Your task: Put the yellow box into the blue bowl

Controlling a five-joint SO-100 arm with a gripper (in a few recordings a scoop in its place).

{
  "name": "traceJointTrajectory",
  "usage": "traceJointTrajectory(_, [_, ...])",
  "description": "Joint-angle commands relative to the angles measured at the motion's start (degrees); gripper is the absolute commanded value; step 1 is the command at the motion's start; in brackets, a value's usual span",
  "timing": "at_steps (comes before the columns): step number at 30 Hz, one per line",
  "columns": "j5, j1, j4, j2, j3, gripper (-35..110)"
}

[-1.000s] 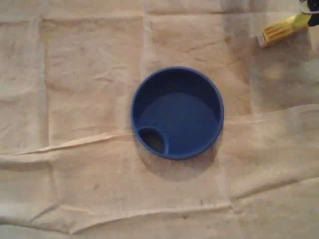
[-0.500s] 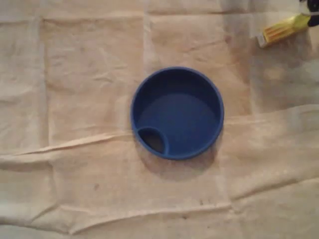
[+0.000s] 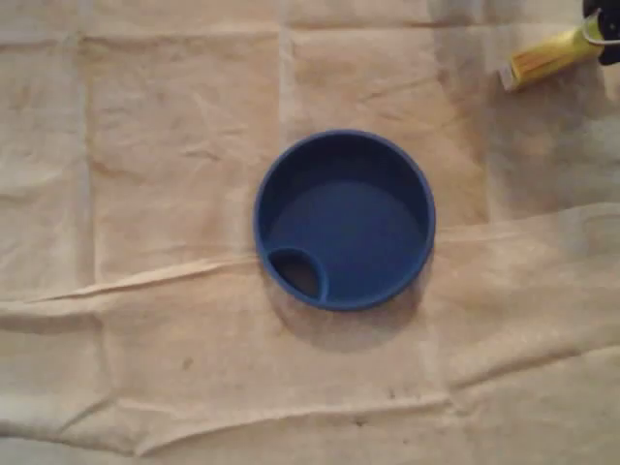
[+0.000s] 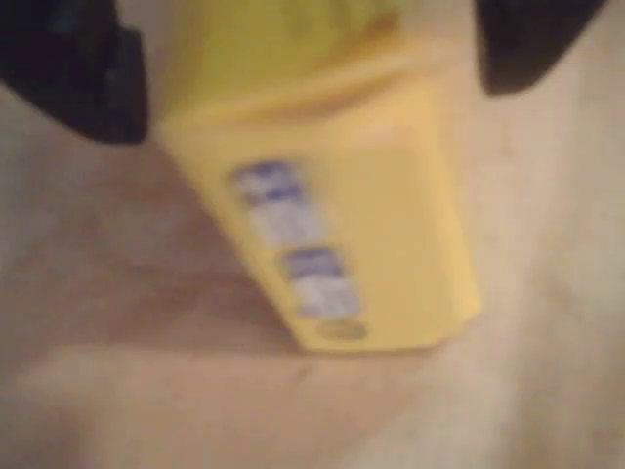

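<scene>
The hand point(image 4: 308, 68) seems still open around the box point(image 3: 547, 56), at the overhead view's top-right corner well apart from the bowl point(image 3: 344, 220), so clamp the box, carry it high enough to clear the rim and release only over the bowl's middle.

yellow box point(image 3: 545, 60): elongated, slanted, top-right corner | blue bowl point(image 3: 345, 221): round, upright, centre, small inner pocket lower-left | well apart

In the overhead view we find the round blue plastic bowl point(image 3: 358, 218) at the middle of the creased beige cloth point(image 3: 145, 194), with its small inner pocket point(image 3: 298, 273) at lower left. The oblong yellow cardboard box point(image 3: 544, 60) is well apart at upper right, its outer end between the fingers of the dark gripper point(image 3: 601, 29).
</scene>
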Motion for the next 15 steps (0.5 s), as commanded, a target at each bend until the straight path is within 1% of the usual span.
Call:
traceJointTrajectory(1, [0.09, 0.79, -0.70, 0.88, -0.62, 17])
traceJointTrajectory(8, [0.09, 0.88, -0.97, 0.88, -1.32, -1])
traceJointTrajectory(15, [0.44, 1.05, -0.44, 1.67, -1.58, 0])
